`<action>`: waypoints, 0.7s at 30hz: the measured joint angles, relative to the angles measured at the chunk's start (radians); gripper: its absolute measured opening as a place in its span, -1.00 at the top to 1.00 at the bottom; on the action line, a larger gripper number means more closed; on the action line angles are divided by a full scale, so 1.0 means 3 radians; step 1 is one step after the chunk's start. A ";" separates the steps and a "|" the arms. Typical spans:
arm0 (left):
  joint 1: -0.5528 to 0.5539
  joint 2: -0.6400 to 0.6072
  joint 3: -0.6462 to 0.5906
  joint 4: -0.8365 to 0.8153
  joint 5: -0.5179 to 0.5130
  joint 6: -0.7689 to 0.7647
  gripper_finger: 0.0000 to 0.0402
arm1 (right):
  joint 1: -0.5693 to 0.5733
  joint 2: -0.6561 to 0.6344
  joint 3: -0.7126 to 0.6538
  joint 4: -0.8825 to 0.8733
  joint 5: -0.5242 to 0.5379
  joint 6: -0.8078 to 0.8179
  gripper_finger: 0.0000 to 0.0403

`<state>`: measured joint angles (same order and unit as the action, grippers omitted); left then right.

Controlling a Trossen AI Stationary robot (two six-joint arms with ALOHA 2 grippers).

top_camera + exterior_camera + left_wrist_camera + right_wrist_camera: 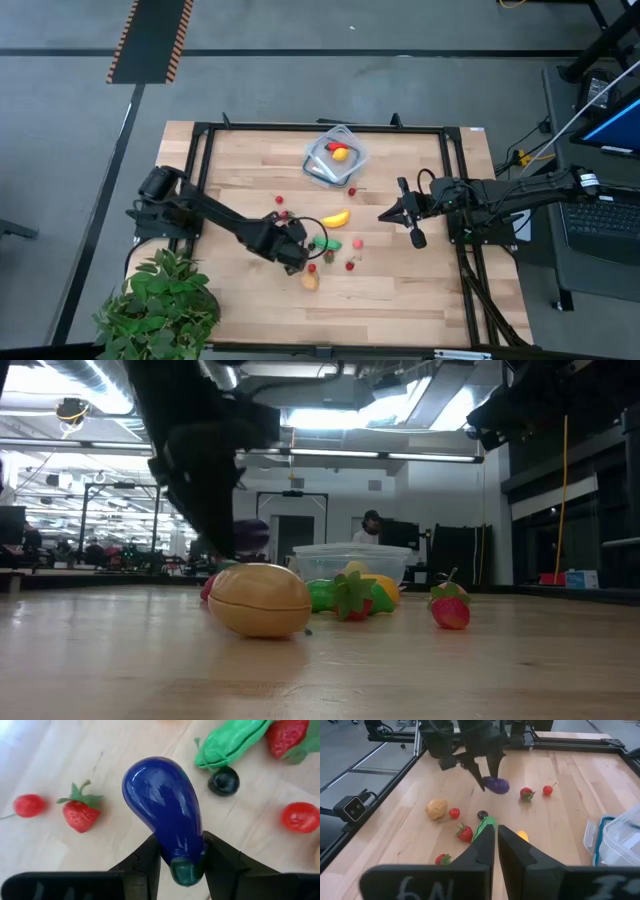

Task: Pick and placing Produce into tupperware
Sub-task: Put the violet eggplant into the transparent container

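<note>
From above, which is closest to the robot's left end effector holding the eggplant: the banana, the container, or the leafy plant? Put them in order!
From the left end effector:
1. Banana, just past it, mid-table.
2. Leafy plant, at the table's near-left corner.
3. Container, near the far edge.

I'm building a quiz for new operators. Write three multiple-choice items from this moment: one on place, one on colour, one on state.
1. Where is the tupperware?
A. far side of the table
B. beside the potted plant
C. under the right arm

2. What colour is the held eggplant?
A. yellow
B. purple-blue
C. red

3. The right end effector is:
A. holding a banana
B. wide open
C. shut, empty

Key: A, the high view shows it near the far edge; B, the left end effector grips it in its wrist view; C, the fingers meet with nothing between.
</note>
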<state>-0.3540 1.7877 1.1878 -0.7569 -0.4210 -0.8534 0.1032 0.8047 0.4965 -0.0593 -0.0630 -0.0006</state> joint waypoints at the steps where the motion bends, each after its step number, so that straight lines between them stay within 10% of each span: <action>1: -0.0026 -0.0052 -0.0002 -0.0014 -0.0081 0.0016 0.46 | 0.0000 0.0000 0.0000 -0.0001 0.0000 0.0000 0.87; 14: -0.0419 -0.0461 -0.0026 0.0053 -0.0892 0.0158 0.46 | 0.0000 0.0025 0.0001 -0.0047 0.0000 -0.0004 0.87; 21: -0.0506 -0.0635 -0.0419 0.0971 -0.1067 0.0394 0.46 | 0.0000 0.0025 0.0001 -0.0045 -0.0018 -0.0010 0.87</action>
<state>-0.5056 1.5973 1.0620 -0.4655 -0.7411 -0.7351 0.1032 0.8124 0.4969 -0.0727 -0.0684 -0.0036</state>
